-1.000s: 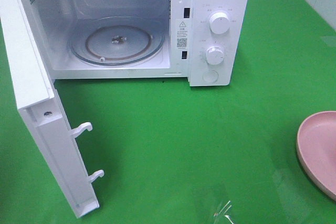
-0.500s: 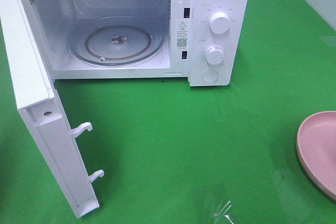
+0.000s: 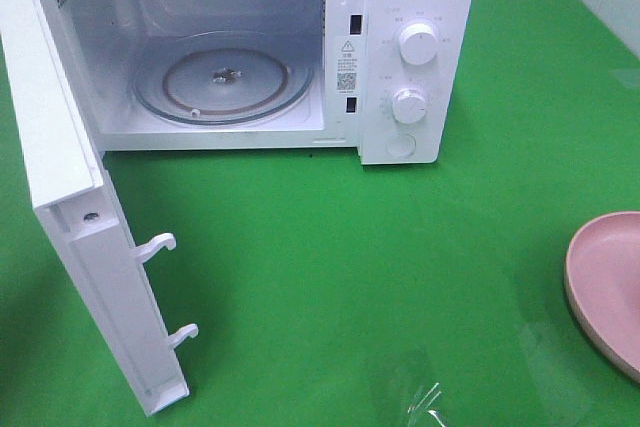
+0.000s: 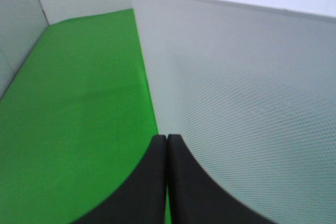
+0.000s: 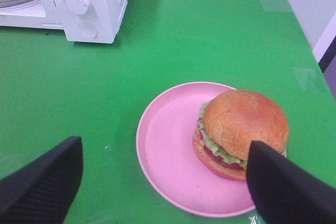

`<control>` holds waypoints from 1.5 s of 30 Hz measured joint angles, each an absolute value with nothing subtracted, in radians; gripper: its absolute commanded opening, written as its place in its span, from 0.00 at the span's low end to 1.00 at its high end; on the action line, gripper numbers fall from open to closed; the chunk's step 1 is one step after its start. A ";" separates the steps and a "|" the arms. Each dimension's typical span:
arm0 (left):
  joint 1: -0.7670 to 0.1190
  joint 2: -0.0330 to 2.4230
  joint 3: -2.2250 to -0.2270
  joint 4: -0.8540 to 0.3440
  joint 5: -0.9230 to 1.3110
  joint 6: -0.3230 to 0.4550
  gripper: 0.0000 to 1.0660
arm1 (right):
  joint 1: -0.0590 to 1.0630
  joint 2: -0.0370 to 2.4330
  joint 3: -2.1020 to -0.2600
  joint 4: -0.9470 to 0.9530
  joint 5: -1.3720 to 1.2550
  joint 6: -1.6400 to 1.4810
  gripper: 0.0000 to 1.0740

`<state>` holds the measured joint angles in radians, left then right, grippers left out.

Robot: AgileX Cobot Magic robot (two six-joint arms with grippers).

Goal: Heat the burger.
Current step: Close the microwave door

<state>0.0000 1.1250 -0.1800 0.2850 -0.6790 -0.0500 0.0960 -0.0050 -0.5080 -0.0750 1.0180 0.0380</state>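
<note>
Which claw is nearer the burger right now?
Right. The right claw hangs open over the pink plate with the burger beside one finger. The left claw, shut, is moving toward the microwave door, burger nowhere in its view.

left gripper [image 4: 167, 145] fingers pressed together, right gripper [image 5: 163, 166] fingers spread wide

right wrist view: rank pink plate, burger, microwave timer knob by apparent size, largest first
1. pink plate: widest of the three.
2. burger: sits on the plate's far-right side, covering under half of it.
3. microwave knob: smallest by far, though it is also farthest from the camera, so its look understates it.
</note>
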 measured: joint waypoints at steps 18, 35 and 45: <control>-0.147 1.309 -0.202 0.301 -0.795 -0.049 0.00 | 0.096 -0.005 -0.508 -0.075 1.018 0.038 0.70; -0.243 1.437 -0.292 0.302 -0.800 -0.050 0.00 | 0.096 -0.005 -0.508 -0.075 1.018 0.038 0.70; -0.311 1.542 -0.373 0.271 -0.801 -0.050 0.00 | 0.096 -0.005 -0.508 -0.075 1.018 0.038 0.70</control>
